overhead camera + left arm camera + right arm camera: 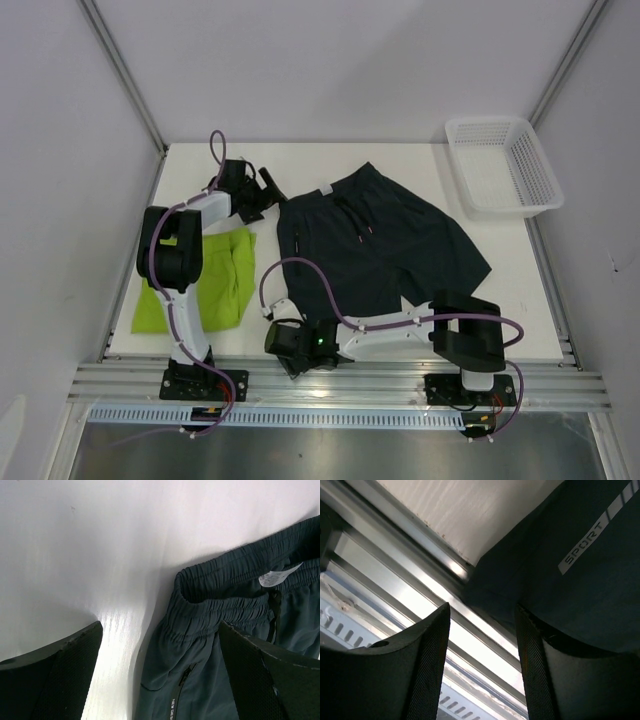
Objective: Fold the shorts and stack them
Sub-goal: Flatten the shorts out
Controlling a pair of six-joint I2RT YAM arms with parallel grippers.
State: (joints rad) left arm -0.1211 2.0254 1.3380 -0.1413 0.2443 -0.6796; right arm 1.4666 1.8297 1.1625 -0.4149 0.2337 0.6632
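Right under the right gripper, half open and empty, the navy shorts end at the rail. Close short and it nips metal, not hem! The left gripper, open too, straddles the waistband corner. Fabric's flat, lightly rumpled; green shorts lie on the near side of that gripper.

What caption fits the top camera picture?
Dark shorts lie spread on the table, green shorts beside them; left pincer and right pincer open.
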